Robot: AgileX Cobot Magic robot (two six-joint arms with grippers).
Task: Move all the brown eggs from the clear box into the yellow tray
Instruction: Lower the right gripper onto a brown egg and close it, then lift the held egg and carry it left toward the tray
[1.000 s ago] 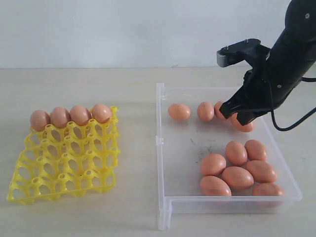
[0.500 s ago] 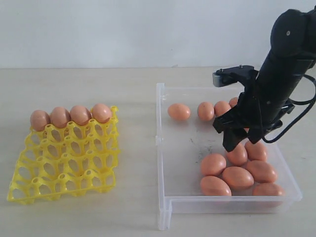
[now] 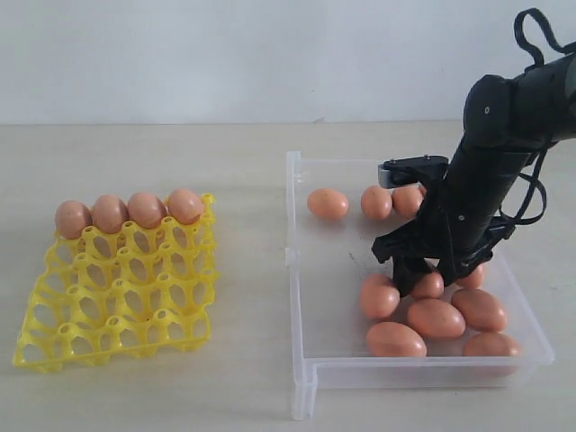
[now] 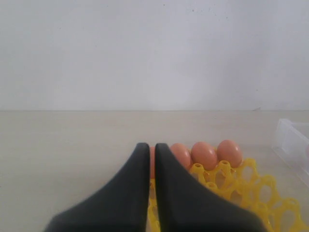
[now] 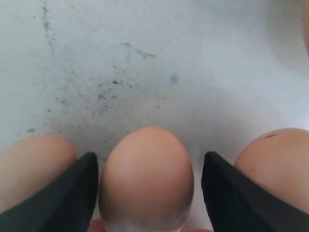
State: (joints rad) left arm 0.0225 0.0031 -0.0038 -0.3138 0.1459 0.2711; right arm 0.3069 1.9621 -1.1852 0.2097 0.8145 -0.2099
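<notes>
On the worktop (image 3: 180,153) the egg tray (image 3: 117,310) lies to the left and the box (image 3: 291,234) to the right, well apart. Four eggs (image 3: 147,209) sit side by side in the tray's back row. Inside the box, three eggs (image 3: 376,202) lie in a line near the back wall, and a cluster of eggs (image 3: 436,318) lies in the front right corner. The right end effector (image 3: 425,272) reaches down into the back of that cluster, with one egg (image 5: 146,174) between its fingers and another just outside each finger.

Black right arm (image 3: 493,144), looped black cable (image 3: 520,20), matte tapered gripper fingers (image 5: 227,193)
</notes>
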